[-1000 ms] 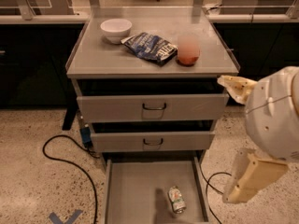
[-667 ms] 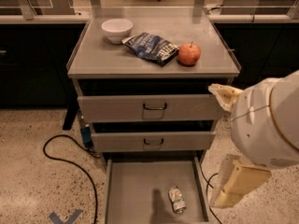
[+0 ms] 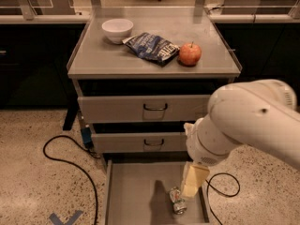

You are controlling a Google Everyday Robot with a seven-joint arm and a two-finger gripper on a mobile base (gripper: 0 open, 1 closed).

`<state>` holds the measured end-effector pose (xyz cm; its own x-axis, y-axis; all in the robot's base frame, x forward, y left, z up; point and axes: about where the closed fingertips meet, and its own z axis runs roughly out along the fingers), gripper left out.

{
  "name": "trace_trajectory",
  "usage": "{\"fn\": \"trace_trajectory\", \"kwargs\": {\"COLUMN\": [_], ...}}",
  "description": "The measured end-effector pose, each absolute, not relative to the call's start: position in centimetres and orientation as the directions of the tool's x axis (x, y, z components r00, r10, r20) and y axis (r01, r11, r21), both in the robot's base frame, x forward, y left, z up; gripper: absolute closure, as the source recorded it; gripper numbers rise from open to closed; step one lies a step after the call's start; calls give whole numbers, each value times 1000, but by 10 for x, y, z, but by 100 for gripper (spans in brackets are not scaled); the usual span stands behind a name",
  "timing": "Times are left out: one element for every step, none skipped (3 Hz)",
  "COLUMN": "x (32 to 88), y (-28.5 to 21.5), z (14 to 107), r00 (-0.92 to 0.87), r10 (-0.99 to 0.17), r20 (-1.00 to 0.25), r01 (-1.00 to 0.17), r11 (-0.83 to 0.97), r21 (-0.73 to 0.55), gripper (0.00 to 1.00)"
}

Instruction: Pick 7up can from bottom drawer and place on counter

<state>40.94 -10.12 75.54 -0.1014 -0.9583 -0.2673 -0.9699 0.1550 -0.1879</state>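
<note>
Speckled terrazzo floor surrounds a grey three-drawer cabinet at the centre of the frame, where we find the bottom drawer (image 3: 133, 198) pulled fully out at the lower edge and the 7up can (image 3: 177, 202) lying on its side on the drawer floor, close to the right wall. Our white arm (image 3: 243, 121) sweeps in from the right, and the gripper (image 3: 191, 184) hangs inside the drawer just above and to the right of the can; it stands fully open and holds nothing, but we cannot tell whether it touches the can at all. We judge the step in hand to be the reach and grasp, with the can not yet lifted. To do it well, we would square the gripper across the can's round body rather than its silver ends, keep clear of the drawer's right wall, and close on the middle so the can does not roll away. The lift should then go straight up and outward, since the middle drawer (image 3: 140, 143) overhangs the back of the tray. On the counter (image 3: 140, 63) at the top of the frame, a white bowl (image 3: 117, 29), a blue chip bag (image 3: 152, 47) and an apple (image 3: 190, 54) stretch from the back left to near the front right, so the bare front left looks the safest landing spot.
</note>
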Motion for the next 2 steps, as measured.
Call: {"fn": "trace_trajectory", "kwargs": {"x": [426, 423], "y": [-91, -93], "z": [715, 720], "r00": [-105, -106], "r10": [-966, -965], "r20": [-236, -241], "r01": [-981, -980], "r11": [139, 142], "r21": [-132, -138], "gripper": [0, 0]}}
